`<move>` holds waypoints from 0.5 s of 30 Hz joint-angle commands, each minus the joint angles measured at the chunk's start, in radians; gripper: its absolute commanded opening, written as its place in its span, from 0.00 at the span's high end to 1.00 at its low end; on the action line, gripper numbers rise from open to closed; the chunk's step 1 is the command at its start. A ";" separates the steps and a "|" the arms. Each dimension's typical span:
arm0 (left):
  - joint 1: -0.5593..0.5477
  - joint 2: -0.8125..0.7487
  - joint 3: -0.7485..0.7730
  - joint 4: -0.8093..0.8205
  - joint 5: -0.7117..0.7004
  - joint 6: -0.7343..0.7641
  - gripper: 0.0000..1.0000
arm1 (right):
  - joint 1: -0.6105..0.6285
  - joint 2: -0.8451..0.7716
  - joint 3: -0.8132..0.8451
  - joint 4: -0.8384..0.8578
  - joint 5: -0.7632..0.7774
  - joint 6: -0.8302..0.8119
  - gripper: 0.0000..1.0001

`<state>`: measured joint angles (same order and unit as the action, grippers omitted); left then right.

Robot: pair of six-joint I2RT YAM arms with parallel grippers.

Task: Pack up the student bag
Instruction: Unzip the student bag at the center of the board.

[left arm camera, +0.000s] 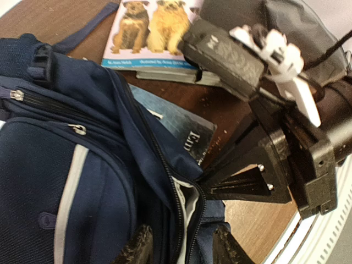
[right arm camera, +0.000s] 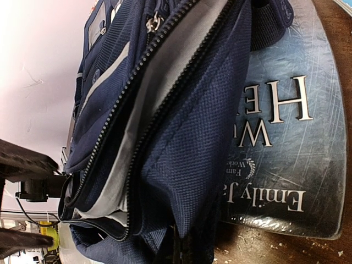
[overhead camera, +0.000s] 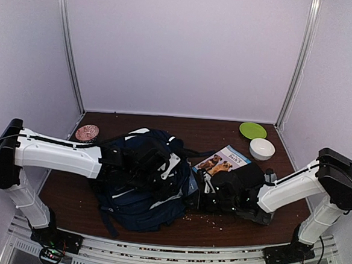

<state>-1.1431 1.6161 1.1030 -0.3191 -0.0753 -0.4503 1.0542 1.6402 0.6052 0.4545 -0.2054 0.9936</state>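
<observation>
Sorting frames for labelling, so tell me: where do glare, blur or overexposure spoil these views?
Top view: even light, though the dark backpack shows little detail. Left wrist view: the white bracket on the other arm is blurred, the dog book soft. Right wrist view: the left background is blown out; the glossy blue book shows glare streaks.

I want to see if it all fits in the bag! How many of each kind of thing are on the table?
Bags: 2, the student bag and a grey pouch
Books: 2, a dog book and a dark blue book
Dishes: 2, a green plate and a white bowl
Other: 1, a round pinkish thing
Total: 7
</observation>
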 commanded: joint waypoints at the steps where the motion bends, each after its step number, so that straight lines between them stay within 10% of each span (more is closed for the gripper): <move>1: 0.005 0.021 0.020 0.005 0.085 0.025 0.35 | 0.001 -0.009 -0.037 -0.056 0.011 -0.018 1.00; 15: 0.013 0.086 -0.001 0.003 0.011 -0.007 0.54 | 0.002 -0.021 -0.051 -0.026 0.009 -0.024 1.00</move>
<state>-1.1412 1.6817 1.1057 -0.3313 -0.0322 -0.4427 1.0542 1.6379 0.5877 0.4828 -0.2054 0.9909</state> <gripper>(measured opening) 0.526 0.006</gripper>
